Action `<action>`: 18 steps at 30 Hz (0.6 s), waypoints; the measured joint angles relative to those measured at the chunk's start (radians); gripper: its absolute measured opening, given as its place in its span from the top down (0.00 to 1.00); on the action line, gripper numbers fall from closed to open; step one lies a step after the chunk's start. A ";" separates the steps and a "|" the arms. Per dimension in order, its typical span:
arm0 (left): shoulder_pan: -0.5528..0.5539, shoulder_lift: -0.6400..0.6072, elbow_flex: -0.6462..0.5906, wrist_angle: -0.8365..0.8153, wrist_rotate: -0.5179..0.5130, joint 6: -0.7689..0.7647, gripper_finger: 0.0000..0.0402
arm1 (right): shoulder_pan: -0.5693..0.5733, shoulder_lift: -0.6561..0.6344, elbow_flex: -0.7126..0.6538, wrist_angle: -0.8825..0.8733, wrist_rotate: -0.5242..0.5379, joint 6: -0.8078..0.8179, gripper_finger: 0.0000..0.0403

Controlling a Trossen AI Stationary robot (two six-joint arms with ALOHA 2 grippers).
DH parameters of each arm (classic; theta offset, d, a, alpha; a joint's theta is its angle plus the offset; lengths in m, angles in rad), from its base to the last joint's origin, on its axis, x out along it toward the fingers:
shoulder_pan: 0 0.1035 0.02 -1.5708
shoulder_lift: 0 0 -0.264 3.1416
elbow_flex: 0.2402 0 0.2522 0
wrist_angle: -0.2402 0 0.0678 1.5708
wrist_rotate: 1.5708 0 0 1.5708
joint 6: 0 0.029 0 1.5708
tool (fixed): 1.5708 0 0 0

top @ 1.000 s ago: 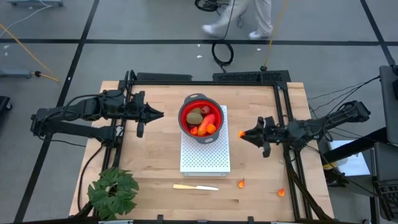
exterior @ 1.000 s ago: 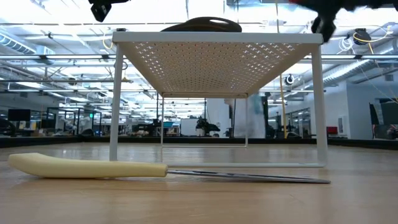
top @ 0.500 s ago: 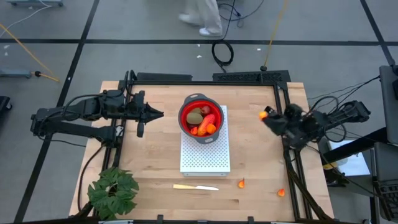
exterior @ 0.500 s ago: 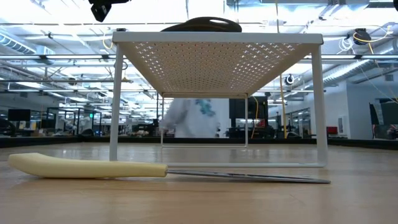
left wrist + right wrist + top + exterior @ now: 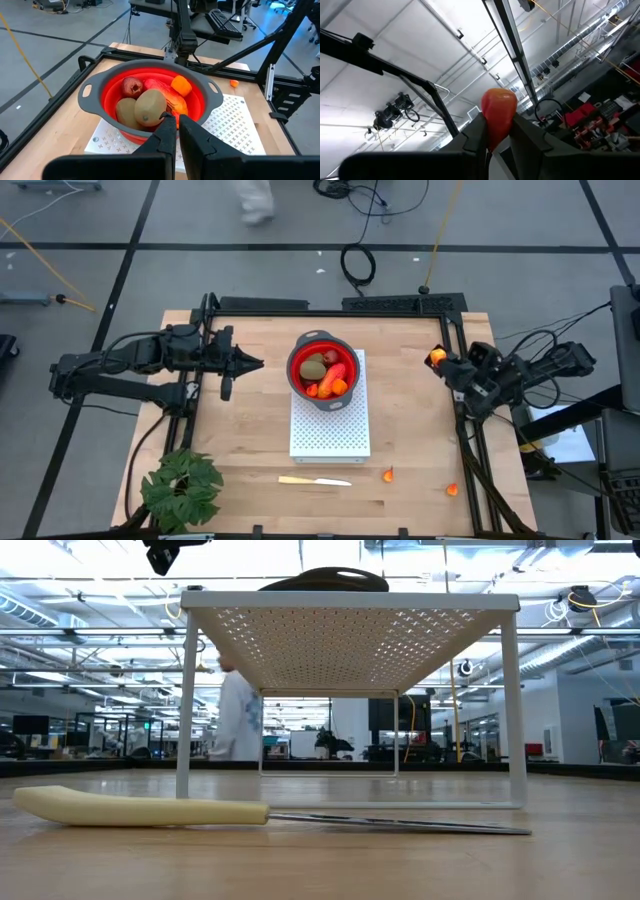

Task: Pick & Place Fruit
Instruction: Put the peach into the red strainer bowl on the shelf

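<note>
Carrying step in hand: right gripper [image 5: 437, 359] pinching small orange fruit [image 5: 498, 111], raised at bench's right edge. Left gripper [image 5: 173, 131] pressed together, waiting beside red bowl [image 5: 297, 358]. Next, probably: swing over bowl, then release.

bowl [image 5: 322, 578] mostly hidden above rack [image 5: 350, 610], person [image 5: 255, 198] cropped

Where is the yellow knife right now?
From above, the yellow knife lies flat on the table's near edge, just in front of the white rack, between the green plant and an orange bit.
</note>
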State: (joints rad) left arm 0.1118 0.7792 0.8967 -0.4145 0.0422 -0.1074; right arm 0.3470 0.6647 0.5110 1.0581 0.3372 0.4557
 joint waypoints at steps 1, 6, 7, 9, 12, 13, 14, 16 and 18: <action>0.000 0.000 0.000 0.000 0.000 0.000 0.95 | 0.000 0.000 0.000 0.000 -0.002 0.000 0.85; 0.000 0.000 0.000 0.000 0.000 0.027 0.95 | 0.000 0.000 0.000 -0.034 -0.109 -0.060 0.84; 0.000 0.000 0.000 0.000 0.000 0.040 0.95 | 0.000 0.000 0.000 -0.050 -0.144 -0.090 0.84; 0.000 0.000 0.000 0.000 -0.001 0.056 0.95 | 0.000 0.000 0.000 -0.079 -0.191 -0.154 0.85; 0.000 0.000 0.000 0.000 0.000 0.054 0.95 | 0.000 -0.001 0.000 -0.145 -0.209 -0.270 0.85; 0.000 0.000 0.000 0.000 0.000 0.051 0.95 | 0.000 0.000 0.000 -0.171 -0.206 -0.308 0.85; 0.000 0.000 0.000 0.000 0.000 0.045 0.95 | 0.000 0.000 0.000 -0.194 -0.201 -0.341 0.85; 0.000 0.000 0.000 0.000 0.000 0.027 0.95 | 0.000 0.002 0.000 -0.233 -0.160 -0.402 0.84; 0.000 0.000 0.000 0.001 0.000 -0.003 0.95 | 0.000 0.004 0.000 -0.265 -0.114 -0.464 0.84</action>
State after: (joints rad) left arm 0.1116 0.7792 0.8963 -0.4137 0.0417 -0.1104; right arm 0.3470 0.6685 0.5110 0.7926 0.2233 -0.0085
